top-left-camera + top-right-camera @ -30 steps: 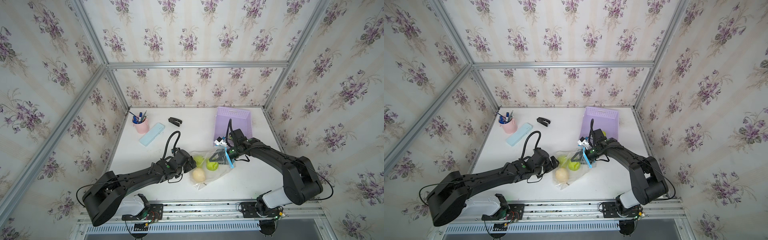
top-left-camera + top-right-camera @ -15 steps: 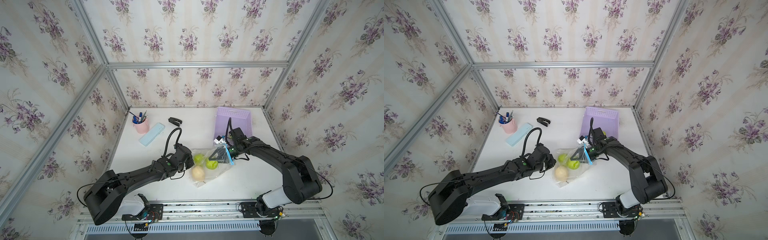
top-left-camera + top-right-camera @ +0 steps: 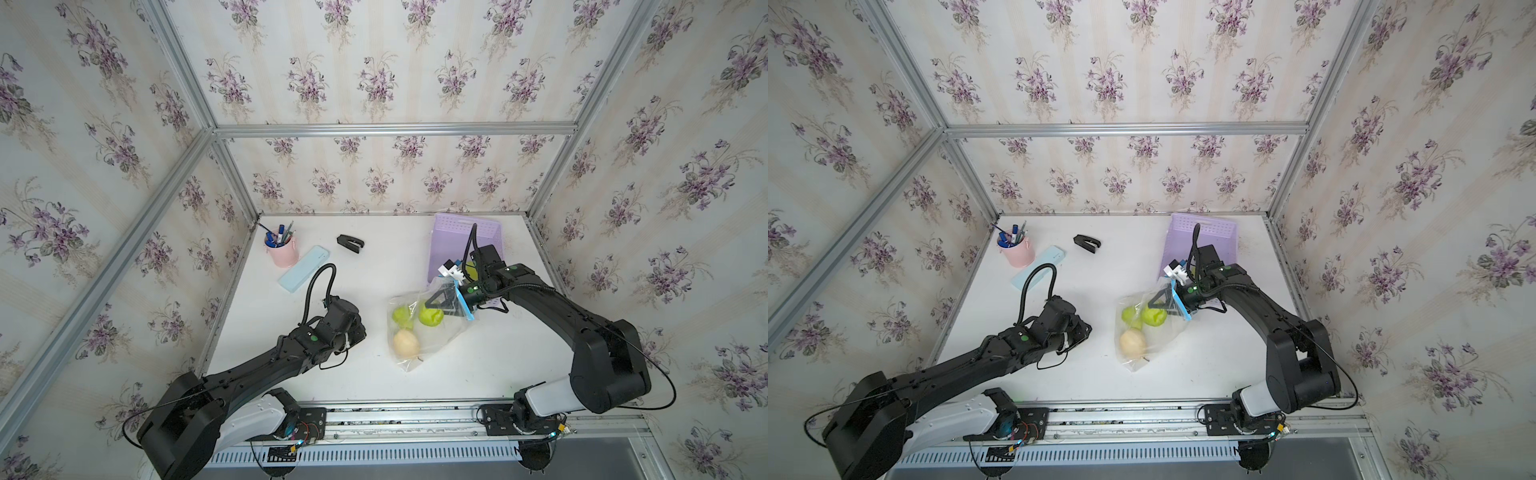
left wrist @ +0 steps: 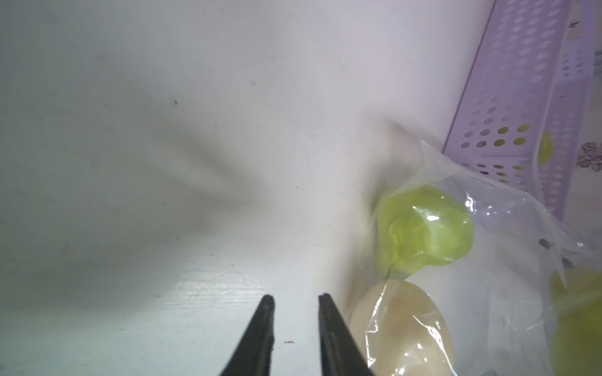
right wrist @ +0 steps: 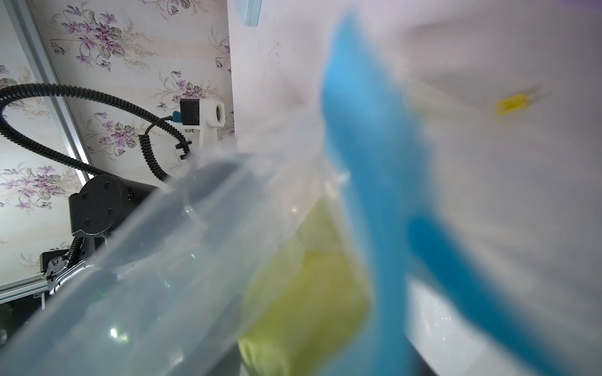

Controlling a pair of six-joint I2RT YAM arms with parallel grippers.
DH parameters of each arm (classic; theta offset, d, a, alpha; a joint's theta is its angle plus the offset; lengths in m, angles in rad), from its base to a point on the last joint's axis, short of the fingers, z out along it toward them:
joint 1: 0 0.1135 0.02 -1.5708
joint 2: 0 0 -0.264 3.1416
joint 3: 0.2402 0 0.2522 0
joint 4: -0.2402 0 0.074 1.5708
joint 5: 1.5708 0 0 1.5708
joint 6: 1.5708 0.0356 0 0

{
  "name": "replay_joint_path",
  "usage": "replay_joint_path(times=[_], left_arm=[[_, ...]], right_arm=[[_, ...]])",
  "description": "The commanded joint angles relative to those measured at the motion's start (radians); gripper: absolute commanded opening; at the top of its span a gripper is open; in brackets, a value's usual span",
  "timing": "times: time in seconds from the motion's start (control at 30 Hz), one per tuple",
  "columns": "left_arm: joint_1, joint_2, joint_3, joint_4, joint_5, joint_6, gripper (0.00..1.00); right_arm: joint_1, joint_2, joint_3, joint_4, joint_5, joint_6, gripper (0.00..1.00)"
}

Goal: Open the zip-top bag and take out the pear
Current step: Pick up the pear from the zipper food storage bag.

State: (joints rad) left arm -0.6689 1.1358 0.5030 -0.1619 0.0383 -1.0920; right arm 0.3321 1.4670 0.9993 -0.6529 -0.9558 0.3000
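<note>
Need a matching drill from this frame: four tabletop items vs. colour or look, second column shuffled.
Items:
1. pen cup
2. stapler
3. basket
4. zip-top bag

Looks:
a. black
b. clear, fruit inside
c. lilac, perforated
d. pink

Pairs: 1-d, 2-a, 3-c, 4-b

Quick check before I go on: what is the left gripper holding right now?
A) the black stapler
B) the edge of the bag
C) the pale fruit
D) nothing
D: in the left wrist view the left gripper has its fingers apart over the table, beside the bag, with nothing between them.
</note>
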Motion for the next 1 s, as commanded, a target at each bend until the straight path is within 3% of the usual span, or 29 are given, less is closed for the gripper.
replay_joint_path(times=[0.0,0.03,0.1,0.37,0.5,0.53,0.6,0.63,0.97], left_arm=[[-0.028,0.048,0.018,0.183,0.052,-0.014,0.74],[-0.043,0.078,0.033,0.21,0.059,-0.009,0.87],[-0.065,0.131,0.054,0.269,0.071,-0.005,0.98],[-0.092,0.341,0.082,0.384,0.098,-0.008,0.97],[-0.092,0.429,0.093,0.484,0.106,-0.031,0.79],[-0.092,0.445,0.104,0.497,0.113,-0.03,0.68],[-0.093,0.452,0.125,0.48,0.115,-0.016,0.34],[-0.091,0.44,0.132,0.451,0.108,-0.006,0.22],[-0.051,0.346,0.08,0.345,0.108,0.007,0.1]], right_arm=[[0.001,-0.001,-0.024,0.004,-0.023,0.004,0.45],[0.0,0.001,-0.034,0.011,-0.024,0.005,0.45],[0.001,0.003,-0.043,0.025,-0.021,0.009,0.45],[0.001,0.014,-0.05,0.034,-0.029,0.002,0.45],[0.0,0.012,-0.068,0.04,-0.029,-0.001,0.45],[0.0,0.01,-0.075,0.044,-0.03,-0.001,0.45],[0.0,0.009,-0.081,0.043,-0.027,-0.001,0.45],[-0.001,0.007,-0.082,0.044,-0.024,-0.001,0.45],[-0.001,0.0,-0.062,0.034,-0.017,0.01,0.41]])
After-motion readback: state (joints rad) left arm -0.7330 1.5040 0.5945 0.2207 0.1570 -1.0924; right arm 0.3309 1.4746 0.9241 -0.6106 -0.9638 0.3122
